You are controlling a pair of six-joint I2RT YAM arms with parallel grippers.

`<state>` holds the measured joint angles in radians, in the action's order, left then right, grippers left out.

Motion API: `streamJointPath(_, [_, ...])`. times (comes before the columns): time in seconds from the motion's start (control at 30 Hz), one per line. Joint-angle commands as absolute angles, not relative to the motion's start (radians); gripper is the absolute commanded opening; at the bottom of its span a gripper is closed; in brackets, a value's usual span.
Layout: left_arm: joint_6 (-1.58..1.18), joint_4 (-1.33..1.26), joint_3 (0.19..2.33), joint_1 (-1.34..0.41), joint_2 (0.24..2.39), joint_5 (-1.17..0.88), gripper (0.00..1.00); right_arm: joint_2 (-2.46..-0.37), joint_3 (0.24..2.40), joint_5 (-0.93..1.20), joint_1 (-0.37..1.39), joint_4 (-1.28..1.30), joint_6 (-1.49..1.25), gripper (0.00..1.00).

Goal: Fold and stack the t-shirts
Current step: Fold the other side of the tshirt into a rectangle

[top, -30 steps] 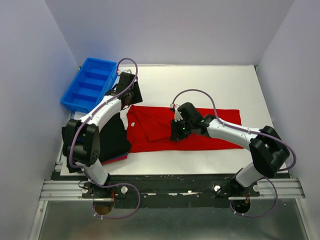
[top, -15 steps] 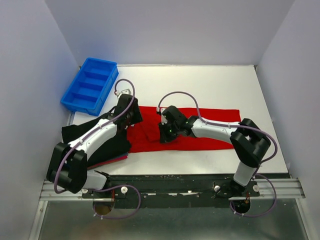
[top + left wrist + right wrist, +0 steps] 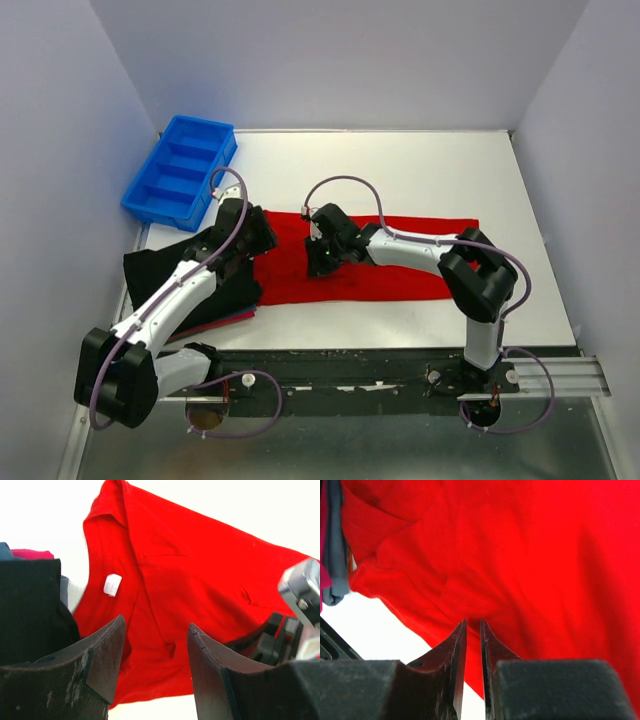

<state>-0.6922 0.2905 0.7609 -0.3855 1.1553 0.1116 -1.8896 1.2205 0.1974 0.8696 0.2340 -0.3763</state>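
White tabletop (image 3: 400,170) bearing a red t-shirt (image 3: 390,283) spread across its middle, collar end toward the folded black and dark-red t-shirts (image 3: 145,265) stacked at the near left. A blue compartment bin (image 3: 180,170) sits at the far left. Fingers of the left gripper (image 3: 155,625) stand open above the collar end. Fingers of the right gripper (image 3: 471,622) are nearly together, just above the red cloth.
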Motion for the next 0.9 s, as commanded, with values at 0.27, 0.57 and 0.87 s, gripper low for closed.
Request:
streamJointPath(0.27, [-0.758, 0.288, 0.627, -0.382, 1.023, 0.003, 0.64, -1.962, 1.396, 0.155, 0.876, 0.313, -0.351, 0.34])
streamJointPath(0.57, [-0.704, 0.281, 0.623, -0.445, 1.081, -0.084, 0.62, -1.741, 1.172, 0.091, 0.873, 0.273, -0.357, 0.34])
streamJointPath(0.87, [-0.724, 0.224, 0.652, -0.514, 1.232, -0.129, 0.51, -1.556, 0.964, 0.018, 0.873, 0.213, -0.406, 0.29])
